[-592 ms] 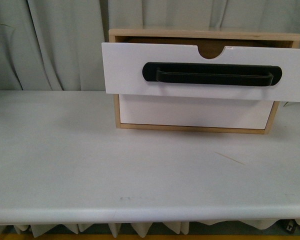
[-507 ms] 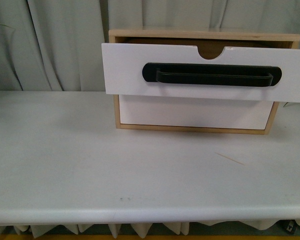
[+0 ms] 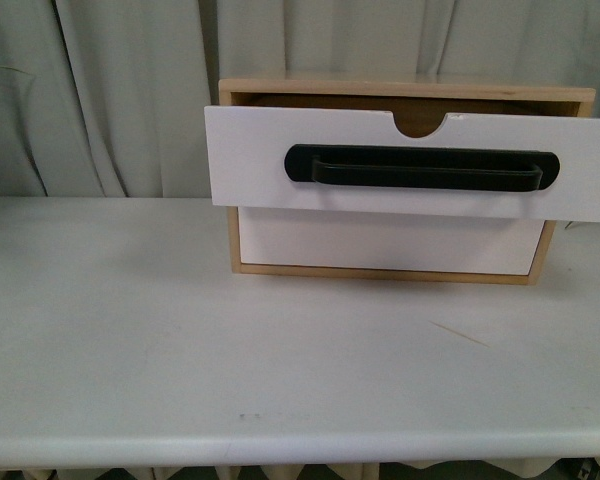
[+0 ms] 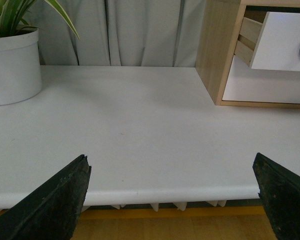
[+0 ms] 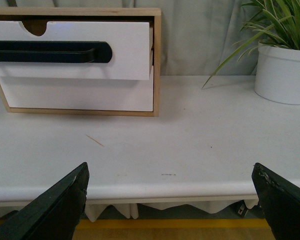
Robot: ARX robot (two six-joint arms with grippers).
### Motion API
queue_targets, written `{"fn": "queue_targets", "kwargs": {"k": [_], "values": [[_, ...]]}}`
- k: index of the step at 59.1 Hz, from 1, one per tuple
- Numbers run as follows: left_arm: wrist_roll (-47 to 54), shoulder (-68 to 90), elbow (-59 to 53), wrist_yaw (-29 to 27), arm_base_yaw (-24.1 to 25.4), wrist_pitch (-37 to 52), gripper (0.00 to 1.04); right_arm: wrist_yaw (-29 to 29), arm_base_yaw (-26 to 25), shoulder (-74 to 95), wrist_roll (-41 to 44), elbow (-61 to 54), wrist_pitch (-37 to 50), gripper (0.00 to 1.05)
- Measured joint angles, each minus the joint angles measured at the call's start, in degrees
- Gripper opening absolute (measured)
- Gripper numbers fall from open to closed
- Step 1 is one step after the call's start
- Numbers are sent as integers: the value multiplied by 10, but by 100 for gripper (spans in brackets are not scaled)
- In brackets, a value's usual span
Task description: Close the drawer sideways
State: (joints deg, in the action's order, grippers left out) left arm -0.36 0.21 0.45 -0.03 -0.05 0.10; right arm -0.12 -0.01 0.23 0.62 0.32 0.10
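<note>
While the drawer [image 3: 250, 160] stands pulled partway out of its wooden cabinet [image 3: 400, 92] at about 1 o'clock on the worktop [image 3: 180, 330], you see its black bar handle [image 3: 420, 168] facing 6 o'clock, above the plain lower front [image 3: 380, 242]. Your left gripper [image 4: 170, 172] and right gripper [image 5: 170, 172] sit by the worktop's 6 o'clock edge, well apart from the drawer, both sets of jaws spread wide.

White table [image 3: 130, 330], wooden cabinet [image 3: 400, 92] at its back, left plant pot [image 4: 12, 67], right plant pot [image 5: 282, 72], thin splinter [image 3: 458, 333]
</note>
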Motion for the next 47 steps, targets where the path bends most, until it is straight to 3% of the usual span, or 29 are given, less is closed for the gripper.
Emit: {"fn": "queue_targets", "kwargs": {"k": [5, 7, 8, 10, 14, 16, 20, 28, 34, 47], "values": [[-1, 2, 0, -11, -3, 0, 99, 19, 6, 6, 19, 4, -15, 96], [-6, 13, 0, -65, -23, 5, 99, 33, 11, 17, 40, 8, -26, 96], [-15, 28, 2, -134, -44, 10, 99, 34, 13, 22, 46, 9, -26, 96], [-28, 52, 7, -215, -74, 11, 99, 38, 18, 39, 68, 13, -24, 96], [-61, 110, 16, -346, -131, 18, 99, 25, 23, 84, 113, 29, -9, 96], [-85, 141, 28, -384, -151, 16, 99, 9, 21, 114, 133, 43, 5, 96], [-132, 188, 52, -384, -160, 10, 99, -9, 17, 160, 164, 69, 22, 96], [-246, 294, 110, -325, -162, 19, 99, -33, 16, 257, 244, 115, 64, 96], [-366, 400, 163, -284, -173, 39, 99, -49, 26, 361, 352, 155, 113, 96], [-540, 561, 238, -238, -216, 94, 99, -66, 26, 505, 467, 196, 223, 96]]}}
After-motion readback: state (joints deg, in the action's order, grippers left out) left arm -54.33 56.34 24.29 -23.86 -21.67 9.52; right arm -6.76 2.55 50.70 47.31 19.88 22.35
